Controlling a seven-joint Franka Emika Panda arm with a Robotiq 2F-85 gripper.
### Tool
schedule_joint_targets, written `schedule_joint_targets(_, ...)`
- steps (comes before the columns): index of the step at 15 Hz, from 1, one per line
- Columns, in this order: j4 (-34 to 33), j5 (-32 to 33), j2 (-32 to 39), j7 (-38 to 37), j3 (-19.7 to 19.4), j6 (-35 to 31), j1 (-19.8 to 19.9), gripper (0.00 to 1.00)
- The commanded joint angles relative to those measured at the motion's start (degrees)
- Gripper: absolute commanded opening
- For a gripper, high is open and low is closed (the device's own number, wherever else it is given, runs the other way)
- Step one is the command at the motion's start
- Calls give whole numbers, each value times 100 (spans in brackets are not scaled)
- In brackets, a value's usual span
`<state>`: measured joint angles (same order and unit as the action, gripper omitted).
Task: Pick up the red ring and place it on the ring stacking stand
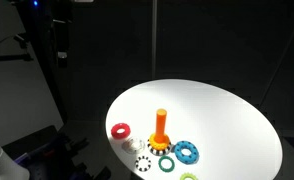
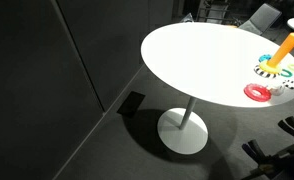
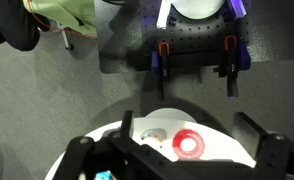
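Round white table [image 1: 237, 125], set on a single white pedestal with a disc foot [image 2: 183, 132], over dark grey floor; seen in both exterior views and, from high above, in the wrist view.

Dark mounting plate [image 3: 197, 48] at the top of the wrist view, with red-handled clamps on its edge; beside it, at upper left, a pale green cloth [image 3: 65, 14].

Gripper [image 3: 167, 140] dimly in one exterior view, and in the wrist view: jaws spread wide, one finger [image 3: 80, 148] at lower left and the other at lower right, nothing between the pads. Held well above the tabletop, touching no object.

Ring stacking stand [image 1: 160, 125], an upright orange peg, near the table edge amid the loose rings; seen tilted by perspective in an exterior view [image 2: 285, 48], with a yellow ring on a black-and-white one at its foot.

Red ring [image 1: 120, 130], flat on the tabletop close to the rim, near the stand but clear of it and not on the peg. Also visible in an exterior view [image 2: 257, 92] and in the wrist view [image 3: 190, 144], where it appears in the open span between the fingers, far below them.

Blue toothed ring [image 1: 186, 152], flat, just beside the stand on the side away from the red ring.

Green ring [image 1: 165, 163], flat, in front of the stand's base.

White toothed ring [image 1: 145, 163], flat, just beside the green ring, between it and the table edge.
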<state>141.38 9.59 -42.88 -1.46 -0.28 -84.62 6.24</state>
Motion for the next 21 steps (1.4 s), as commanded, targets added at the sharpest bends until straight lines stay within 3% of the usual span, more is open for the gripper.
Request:
schedule_joint_targets(1, -12, 38, 4, -57, -78, 20, -108, 100)
schedule_joint_targets(5, -12, 38, 4, -57, -78, 19, -108, 100)
schedule_joint_targets(10, -79, 56, 331, -369, -57, -496, -26, 100)
schedule_joint_targets(21, -102, 82, 1615, -872, 93, -2568, -45, 100)
